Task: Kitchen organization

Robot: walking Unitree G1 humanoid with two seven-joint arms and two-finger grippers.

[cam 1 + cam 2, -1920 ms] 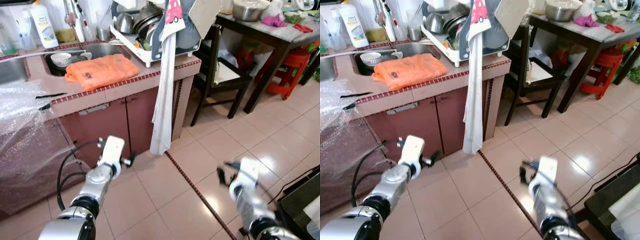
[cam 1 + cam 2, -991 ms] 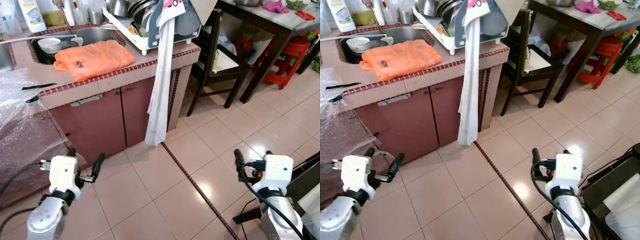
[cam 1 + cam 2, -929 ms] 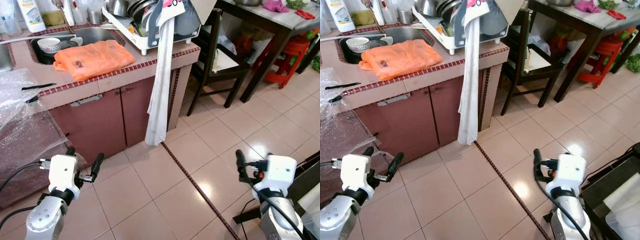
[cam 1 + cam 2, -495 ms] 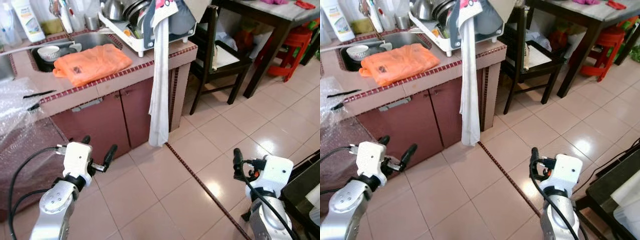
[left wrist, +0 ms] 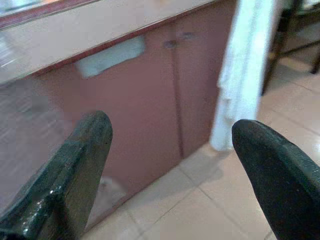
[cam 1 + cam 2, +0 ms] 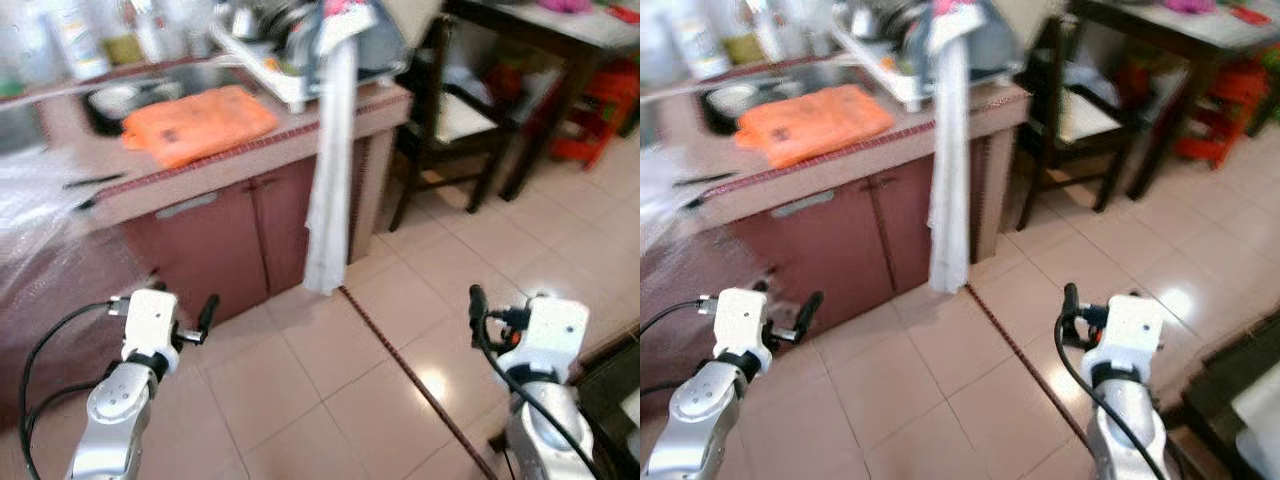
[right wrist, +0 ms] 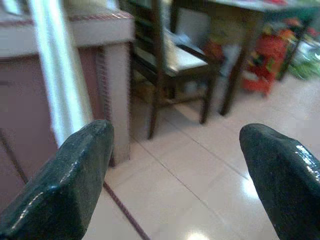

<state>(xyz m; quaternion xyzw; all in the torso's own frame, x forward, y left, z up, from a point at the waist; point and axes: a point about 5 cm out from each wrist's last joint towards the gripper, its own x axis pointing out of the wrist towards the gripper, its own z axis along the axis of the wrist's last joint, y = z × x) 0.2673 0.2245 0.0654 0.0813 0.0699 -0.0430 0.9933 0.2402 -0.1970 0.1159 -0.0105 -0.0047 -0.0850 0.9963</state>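
Below the tiled counter (image 6: 225, 165), the left gripper (image 6: 185, 318) and right gripper (image 6: 492, 312) hover over the floor, fingers spread apart and empty. An orange cloth (image 6: 197, 121) lies on the counter beside the sink (image 6: 130, 95), a white towel (image 6: 330, 180) hanging at its corner.

An orange cloth (image 6: 196, 121) lies flat and roughly folded on the tiled counter (image 6: 250, 150), close to its front edge, just in front of the sink (image 6: 150, 88). A small bowl (image 6: 118, 99) sits in that sink, behind the cloth. Toward the counter's right end stands a dish rack (image 6: 290, 60), packed with blurred metal pots. From that end a long white towel (image 6: 330, 190) hangs straight down past the counter's edge, nearly to the floor.
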